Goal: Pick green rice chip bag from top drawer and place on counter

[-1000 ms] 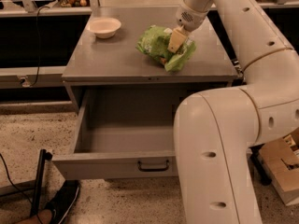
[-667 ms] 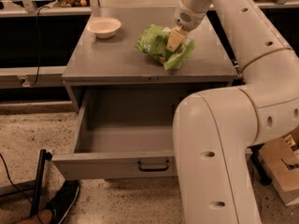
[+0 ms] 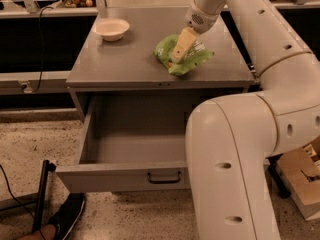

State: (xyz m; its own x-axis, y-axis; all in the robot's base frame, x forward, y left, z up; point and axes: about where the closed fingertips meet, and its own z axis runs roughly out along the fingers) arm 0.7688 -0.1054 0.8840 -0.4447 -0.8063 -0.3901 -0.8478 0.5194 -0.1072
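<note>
Resting on counter: green rice chip bag | tool at bag, gripper open | top drawer open

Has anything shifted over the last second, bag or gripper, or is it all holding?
The gripper has opened, and the bag has shifted slightly. The gripper stays down on the green rice chip bag, which lies on the counter, right of the white bowl. The top drawer stays pulled out.
</note>
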